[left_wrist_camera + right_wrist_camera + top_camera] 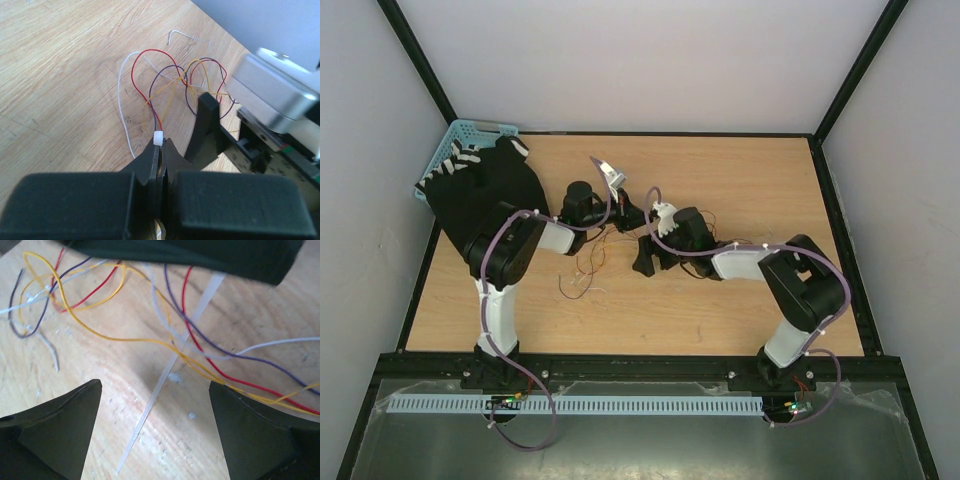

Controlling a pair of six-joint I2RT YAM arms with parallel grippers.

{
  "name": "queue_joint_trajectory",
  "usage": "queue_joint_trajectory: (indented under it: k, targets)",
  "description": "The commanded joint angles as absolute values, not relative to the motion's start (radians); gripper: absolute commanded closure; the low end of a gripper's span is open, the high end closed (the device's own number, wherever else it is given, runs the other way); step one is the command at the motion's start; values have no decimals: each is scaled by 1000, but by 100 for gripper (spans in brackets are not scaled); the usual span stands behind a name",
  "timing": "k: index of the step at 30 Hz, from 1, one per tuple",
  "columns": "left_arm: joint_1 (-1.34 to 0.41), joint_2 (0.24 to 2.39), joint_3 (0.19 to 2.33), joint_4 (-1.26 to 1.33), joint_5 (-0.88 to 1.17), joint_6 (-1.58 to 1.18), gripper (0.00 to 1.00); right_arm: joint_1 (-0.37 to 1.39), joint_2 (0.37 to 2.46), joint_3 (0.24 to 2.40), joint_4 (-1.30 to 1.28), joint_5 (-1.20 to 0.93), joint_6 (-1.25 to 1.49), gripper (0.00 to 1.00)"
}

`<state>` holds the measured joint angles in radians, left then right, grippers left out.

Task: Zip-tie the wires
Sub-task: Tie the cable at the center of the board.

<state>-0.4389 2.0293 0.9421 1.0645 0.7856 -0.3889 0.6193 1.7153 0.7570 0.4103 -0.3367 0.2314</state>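
Note:
The wires [170, 82] are thin red, orange, purple and whitish strands looping on the wooden table; they also show in the top view [585, 270] and the right wrist view [100, 300]. My left gripper [161, 145] is shut on the zip tie, whose white head [159, 138] sticks out at the fingertips with a red strand beside it. The zip tie's thin white strip [170, 365] slants across the right wrist view under the wires. My right gripper [155, 385] is open, one finger on each side of the strip's free end, close above the table. In the top view both grippers meet mid-table, left [625, 212], right [645, 258].
A blue basket [460, 135] stands at the back left with a black cloth [485, 195] spilling from it beside the left arm. Black frame posts bound the wooden table [740, 300]. The right gripper's finger [205, 125] stands close to the right of the left jaws.

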Motion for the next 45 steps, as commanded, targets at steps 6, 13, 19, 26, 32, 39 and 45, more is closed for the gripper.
queue_joint_trajectory:
  k: [6,13,19,26,32,39,45]
  targets:
    - [-436,2076,965,1103,823,-417,100,620,1592,601,457,-552,190,1]
    - [-436,2086,966,1101,836,-417,100,620,1407,550,414,-516,100,1]
    - [-436,2087,971,1101,844,-420,100,620,1240,491,415,-296,26,1]
    - [-434,2101,974,1097,845,-420,100,626,1261,450,648,-157,-157,1]
    - [-434,2110,981,1097,851,-423,100,696,1247,266,977,-147,-483,1]
    - [-432,2107,985,1097,866,-448,100,764,1284,220,988,-99,-698,1]
    - [-433,2092,988,1097,876,-483,100,783,1325,230,952,-105,-794,1]
